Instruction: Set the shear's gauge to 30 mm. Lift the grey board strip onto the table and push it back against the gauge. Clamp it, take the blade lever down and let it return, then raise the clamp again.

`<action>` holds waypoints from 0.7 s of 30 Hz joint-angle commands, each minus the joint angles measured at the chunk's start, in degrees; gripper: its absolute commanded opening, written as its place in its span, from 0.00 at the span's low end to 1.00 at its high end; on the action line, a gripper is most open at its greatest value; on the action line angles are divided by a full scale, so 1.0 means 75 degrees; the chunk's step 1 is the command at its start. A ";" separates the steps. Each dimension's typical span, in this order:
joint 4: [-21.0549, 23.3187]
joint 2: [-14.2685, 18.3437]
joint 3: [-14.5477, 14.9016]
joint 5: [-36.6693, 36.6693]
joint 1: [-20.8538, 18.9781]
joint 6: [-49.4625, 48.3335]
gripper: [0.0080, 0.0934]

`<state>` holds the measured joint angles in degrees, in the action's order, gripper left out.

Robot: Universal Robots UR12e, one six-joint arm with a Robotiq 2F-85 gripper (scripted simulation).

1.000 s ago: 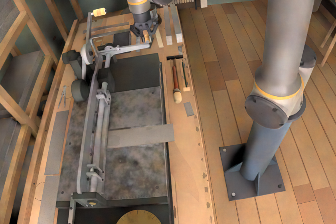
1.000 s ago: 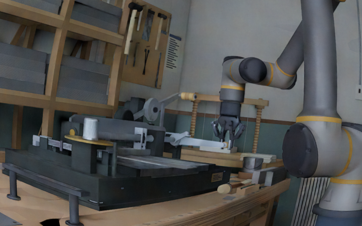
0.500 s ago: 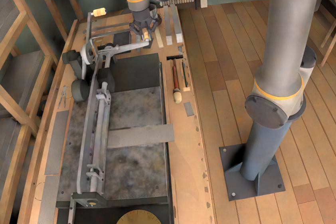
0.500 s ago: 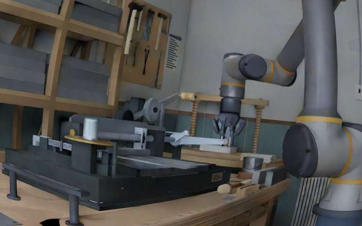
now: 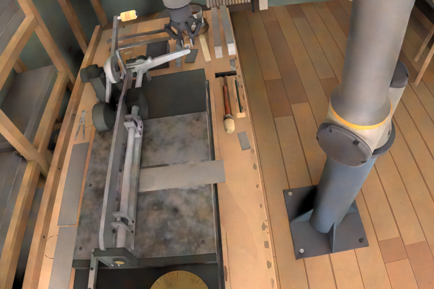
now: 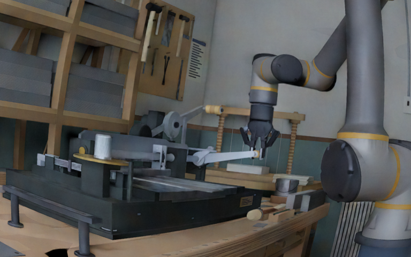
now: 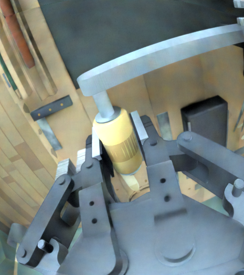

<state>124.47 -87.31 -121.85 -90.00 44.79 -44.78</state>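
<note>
The clamp lever's yellow handle sits between the two finger pads of my gripper, which is closed on it. The handle ends a grey lever arm that runs out nearly level from the shear's far end. My gripper hangs straight down over it. The grey board strip lies flat across the shear table, one end under the clamp bar. The blade lever, with its own yellow handle, stands raised at the far left. The gauge knob sits at the near end.
A tool tray holding a red-handled brush lies right of the shear. A dark block and a knife lie on the bench below my gripper. Grey board stacks lie by the far edge. The arm's own column stands on the floor to the right.
</note>
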 commanded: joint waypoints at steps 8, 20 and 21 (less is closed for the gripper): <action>-0.0240 -0.0091 0.0171 -0.0001 -0.0035 0.0034 0.00; -0.0579 -0.0162 0.0439 -0.0001 -0.0106 0.0104 0.00; -0.0604 -0.0165 0.0461 -0.0001 -0.0112 0.0111 0.00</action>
<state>119.91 -88.44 -118.51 -90.05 43.97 -43.95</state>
